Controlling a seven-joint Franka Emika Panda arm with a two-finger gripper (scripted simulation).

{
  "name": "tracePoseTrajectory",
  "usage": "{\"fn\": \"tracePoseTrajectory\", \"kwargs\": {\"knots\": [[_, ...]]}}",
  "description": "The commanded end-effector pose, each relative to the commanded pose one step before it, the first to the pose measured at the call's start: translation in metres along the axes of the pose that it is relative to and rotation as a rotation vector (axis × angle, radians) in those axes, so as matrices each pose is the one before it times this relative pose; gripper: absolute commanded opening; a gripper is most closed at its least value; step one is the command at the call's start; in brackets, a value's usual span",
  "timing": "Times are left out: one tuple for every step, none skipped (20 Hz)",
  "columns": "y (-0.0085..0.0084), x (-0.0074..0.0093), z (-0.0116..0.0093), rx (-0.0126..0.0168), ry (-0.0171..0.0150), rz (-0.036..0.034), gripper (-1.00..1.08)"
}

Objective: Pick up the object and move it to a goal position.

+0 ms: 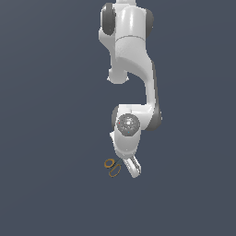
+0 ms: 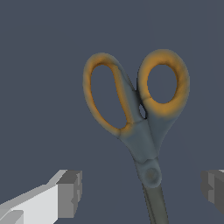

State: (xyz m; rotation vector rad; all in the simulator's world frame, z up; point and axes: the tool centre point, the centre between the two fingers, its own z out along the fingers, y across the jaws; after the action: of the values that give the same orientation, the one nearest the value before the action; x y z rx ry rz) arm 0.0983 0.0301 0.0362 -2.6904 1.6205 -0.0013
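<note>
wrist view: scissors (image 2: 142, 127) run lengthwise between the spread-apart pincer (image 2: 142, 192) fingers, handles leading away.

The exterior view looks down from afar onto the scissors (image 1: 113, 167); the wrist view sits close above the scissors (image 2: 140, 127), which both views share.

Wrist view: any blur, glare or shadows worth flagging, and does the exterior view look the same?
Wrist view: scissors look soft-edged, handle colour smeared; gripper fingertips blocky; no glare, no cast shadow. Exterior view: flat, even lighting, no shadows; scissors tiny and poorly resolved beside the gripper.
</note>
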Motion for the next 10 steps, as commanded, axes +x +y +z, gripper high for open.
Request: {"fn": "tracePoseTrajectory", "kwargs": {"knots": [[0.00082,-0.00063,0.01462,-0.00128,-0.00059,0.00099,1.0],[0.00023,0.00021,0.00454,0.00009,-0.00001,0.00084,1.0],[-0.00007,-0.00024,0.00372,0.0,0.0,0.0,1.0],[0.00008,0.00031,0.00279,0.00007,0.00003,0.00069,1.0],[-0.00019,-0.00003,0.00197,0.0,0.0,0.0,1.0],[-0.00027,0.00008,0.0011,0.0,0.0,0.0,1.0],[-0.00034,0.0002,0.00023,0.0,0.0,0.0,1.0],[-0.00034,0.00025,-0.00046,0.0,0.0,0.0,1.0],[-0.00012,0.0001,-0.00027,0.0,0.0,0.0,1.0],[0.0,0.0,0.0,0.0,0.0,0.0,-1.0]]}}
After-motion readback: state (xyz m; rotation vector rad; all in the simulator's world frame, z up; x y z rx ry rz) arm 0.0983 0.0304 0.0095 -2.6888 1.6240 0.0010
